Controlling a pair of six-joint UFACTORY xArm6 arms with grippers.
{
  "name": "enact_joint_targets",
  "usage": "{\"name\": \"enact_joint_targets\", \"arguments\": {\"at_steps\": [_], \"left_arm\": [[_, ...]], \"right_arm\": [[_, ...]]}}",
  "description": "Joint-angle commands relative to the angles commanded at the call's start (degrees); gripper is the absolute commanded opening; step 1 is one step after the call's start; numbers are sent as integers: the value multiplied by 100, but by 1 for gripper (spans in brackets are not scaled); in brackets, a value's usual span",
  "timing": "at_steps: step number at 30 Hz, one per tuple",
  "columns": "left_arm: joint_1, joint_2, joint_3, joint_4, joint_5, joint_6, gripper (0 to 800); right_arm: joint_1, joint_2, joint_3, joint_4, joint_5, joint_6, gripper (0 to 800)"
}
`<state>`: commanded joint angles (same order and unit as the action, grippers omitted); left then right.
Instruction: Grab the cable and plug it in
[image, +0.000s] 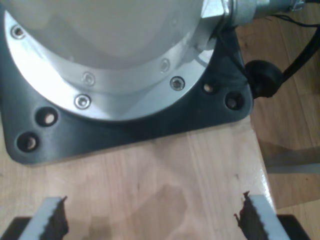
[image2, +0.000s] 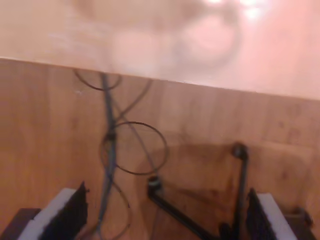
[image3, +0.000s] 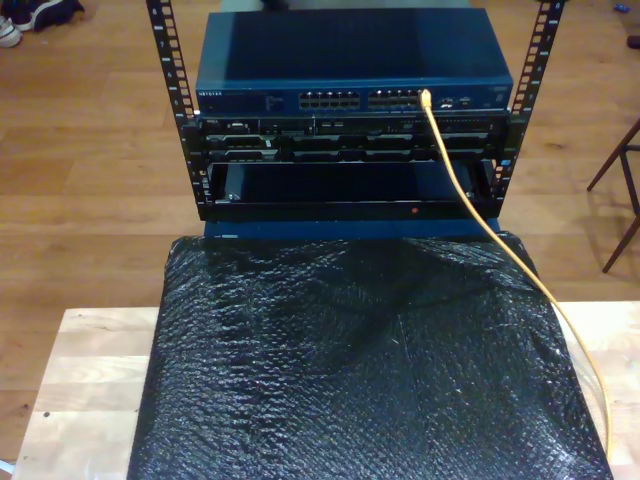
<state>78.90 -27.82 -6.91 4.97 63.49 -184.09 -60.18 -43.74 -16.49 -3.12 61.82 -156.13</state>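
Note:
In the exterior view the yellow-orange cable (image3: 470, 200) has its tip seated in a port (image3: 425, 97) on the front of the blue network switch (image3: 350, 60). From there it hangs down across the rack and trails off over the black sheet toward the exterior view's right. My first gripper (image: 150, 212) is open above bare light wood, with nothing between its fingers (image: 50, 220). My second gripper (image2: 167, 205) is also open and empty, looking past a table edge (image2: 160, 82) at the wooden floor below.
The switch sits in a black rack (image3: 350, 150) behind a wooden table (image3: 90, 380) draped in black bubble wrap (image3: 360, 370). A silver arm base (image: 110, 55) on a black plate (image: 125, 135) stands by my first gripper. Thin wires (image2: 110, 140) and black stand legs (image2: 240, 170) lie on the floor.

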Motion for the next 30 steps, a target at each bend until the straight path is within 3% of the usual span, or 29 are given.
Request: {"name": "enact_joint_targets", "arguments": {"at_steps": [7,16,30], "left_arm": [[0,0,0,0,0,0,800],[0,0,0,0,0,0,800],[0,0,0,-9,0,0,800]], "right_arm": [[-826,-105,369,0,0,-985,799],[-949,-79,607,-369,-26,-1240,799],[-2198,202,1415,-387,-712,-1908,800]]}}
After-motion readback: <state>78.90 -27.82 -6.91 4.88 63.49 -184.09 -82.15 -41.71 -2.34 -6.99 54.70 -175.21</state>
